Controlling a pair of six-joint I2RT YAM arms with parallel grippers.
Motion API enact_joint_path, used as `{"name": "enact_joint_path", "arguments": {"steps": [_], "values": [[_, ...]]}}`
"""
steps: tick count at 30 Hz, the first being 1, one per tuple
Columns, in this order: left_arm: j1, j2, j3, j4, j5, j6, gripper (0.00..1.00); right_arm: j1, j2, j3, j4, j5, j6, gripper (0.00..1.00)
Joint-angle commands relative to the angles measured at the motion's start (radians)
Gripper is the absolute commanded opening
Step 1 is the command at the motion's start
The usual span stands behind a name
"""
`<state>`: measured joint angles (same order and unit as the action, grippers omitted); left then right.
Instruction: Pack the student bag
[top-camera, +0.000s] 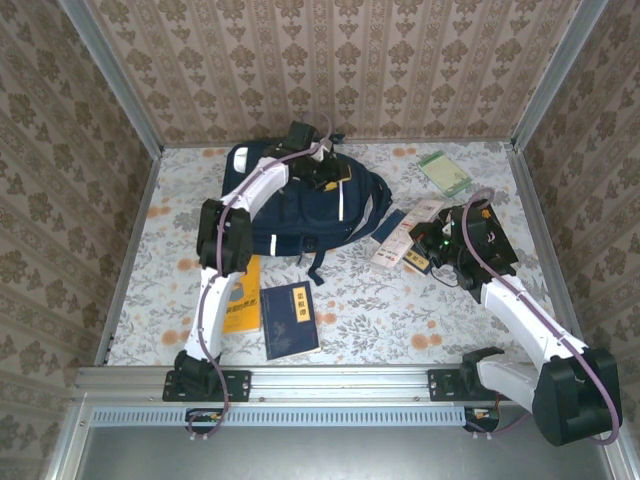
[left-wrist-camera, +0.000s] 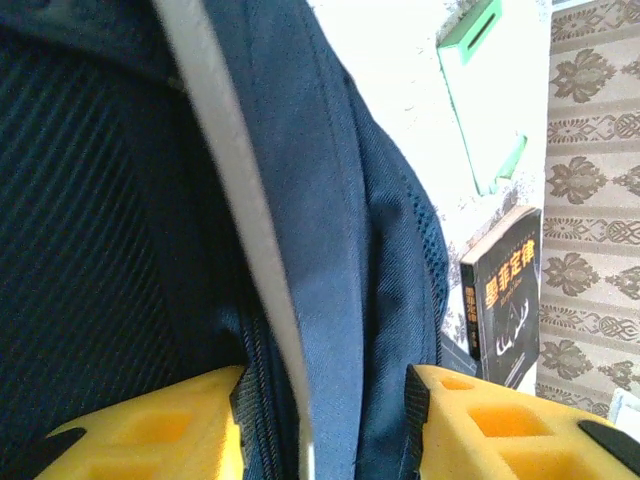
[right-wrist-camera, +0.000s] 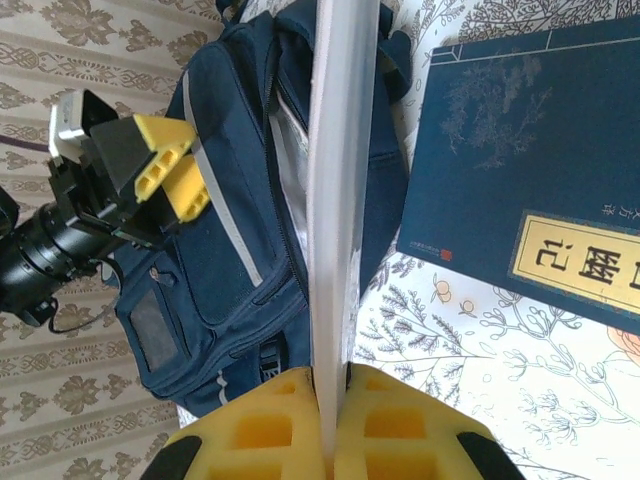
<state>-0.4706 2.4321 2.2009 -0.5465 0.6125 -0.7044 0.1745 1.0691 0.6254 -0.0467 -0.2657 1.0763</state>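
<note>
1. The left arm (top-camera: 255, 185) rises from its base at the near left, folds at the elbow and reaches toward the far wall, wrist tipped downward.
2. The left gripper (top-camera: 322, 172) (left-wrist-camera: 325, 430) has its yellow fingers (left-wrist-camera: 150, 440) part-way apart, with a fold of the bag (left-wrist-camera: 330, 200) between them; whether they pinch it cannot be told.
3. The right arm (top-camera: 520, 305) stretches from its base at the near right, forward and inward, held low.
4. The right gripper (top-camera: 425, 250) (right-wrist-camera: 335, 420) is clamped on a thin pale flat item (right-wrist-camera: 335, 200), held edge-on.
</note>
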Motion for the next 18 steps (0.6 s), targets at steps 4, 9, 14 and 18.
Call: {"name": "enact_joint_path", "arguments": {"steps": [4,9,14,18], "values": [[-0.008,0.076,0.076,0.010,0.018,-0.048,0.41,-0.008,0.020,-0.024,0.065,-0.042,-0.008,0.00],[-0.015,0.129,0.153,-0.035,-0.009,-0.041,0.36,-0.016,0.016,-0.026,0.067,-0.051,-0.009,0.00],[-0.028,0.141,0.216,-0.125,-0.083,0.008,0.14,-0.027,-0.006,-0.027,0.053,-0.053,-0.013,0.00],[-0.030,0.097,0.215,-0.189,-0.148,0.070,0.00,-0.039,-0.043,-0.018,0.023,-0.050,-0.030,0.00]]}}
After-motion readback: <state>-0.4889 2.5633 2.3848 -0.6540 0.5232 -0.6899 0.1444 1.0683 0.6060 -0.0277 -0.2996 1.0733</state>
